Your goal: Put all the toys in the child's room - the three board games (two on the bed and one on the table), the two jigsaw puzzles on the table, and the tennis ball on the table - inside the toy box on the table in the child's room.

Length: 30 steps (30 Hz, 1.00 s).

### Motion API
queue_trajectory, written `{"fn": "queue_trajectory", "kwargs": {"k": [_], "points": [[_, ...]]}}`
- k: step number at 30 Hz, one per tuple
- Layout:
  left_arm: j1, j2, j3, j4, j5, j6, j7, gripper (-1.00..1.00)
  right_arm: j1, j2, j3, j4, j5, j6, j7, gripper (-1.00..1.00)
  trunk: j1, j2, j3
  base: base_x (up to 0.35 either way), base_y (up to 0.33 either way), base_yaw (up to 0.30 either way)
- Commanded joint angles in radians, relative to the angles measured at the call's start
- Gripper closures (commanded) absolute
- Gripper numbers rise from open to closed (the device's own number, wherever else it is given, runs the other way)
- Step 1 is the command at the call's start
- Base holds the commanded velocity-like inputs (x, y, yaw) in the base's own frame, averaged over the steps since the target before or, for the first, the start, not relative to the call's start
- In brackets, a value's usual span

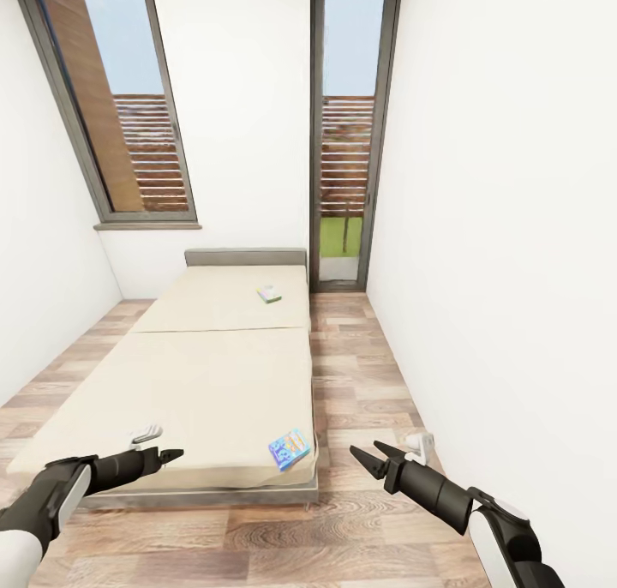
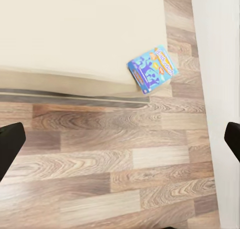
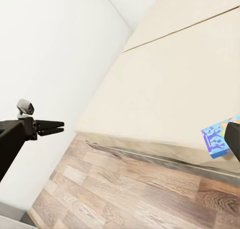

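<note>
Beige bed [image 1: 214,374] carried a blue game [image 1: 290,448] at its near corner and a white-green game [image 1: 269,294] near the headboard. Left gripper [image 1: 171,456] and right gripper [image 1: 367,454] hung spread and empty.

The low wide bed [image 1: 206,365] has a plain beige mattress, matt and cloth-like, on a smooth grey frame. The wood-plank floor [image 1: 360,374] shows brown grain with a faint sheen. The bright blue flat board game box [image 1: 290,448] looks like glossy printed card. The walls [image 1: 497,228] are smooth matt white.
</note>
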Motion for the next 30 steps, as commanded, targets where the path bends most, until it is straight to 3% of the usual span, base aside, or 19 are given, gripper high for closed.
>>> {"fn": "queue_trajectory", "kwargs": {"k": [1,8,16,20,30], "points": [[-0.001,-0.007,0.002,0.000,0.005,0.009,-0.001,-1.00,-0.001,0.000,-0.001,0.000,-0.007,0.008,0.001,-1.00,0.004,-0.009,-0.005,0.000,0.000,0.000],[-0.001,-0.050,0.002,0.000,0.005,0.011,0.039,-1.00,-0.001,0.000,-0.002,-0.001,-0.011,0.008,0.000,-1.00,0.031,-0.058,-0.027,0.000,0.000,0.000],[-0.001,-0.102,0.002,0.001,0.008,0.013,0.154,-1.00,-0.001,0.000,-0.002,-0.002,-0.013,0.009,-0.017,-1.00,0.062,-0.114,-0.052,0.000,0.000,0.000],[-0.001,-0.146,0.002,0.009,0.009,0.011,0.222,-1.00,-0.001,0.000,-0.002,-0.001,-0.013,0.009,-0.027,-1.00,0.077,-0.142,-0.065,0.000,0.000,0.000],[-0.001,-0.169,0.003,0.042,0.011,0.004,0.248,-1.00,-0.001,0.000,-0.003,-0.001,-0.014,0.010,-0.046,-1.00,0.116,-0.212,-0.096,0.000,0.000,0.000]]}}
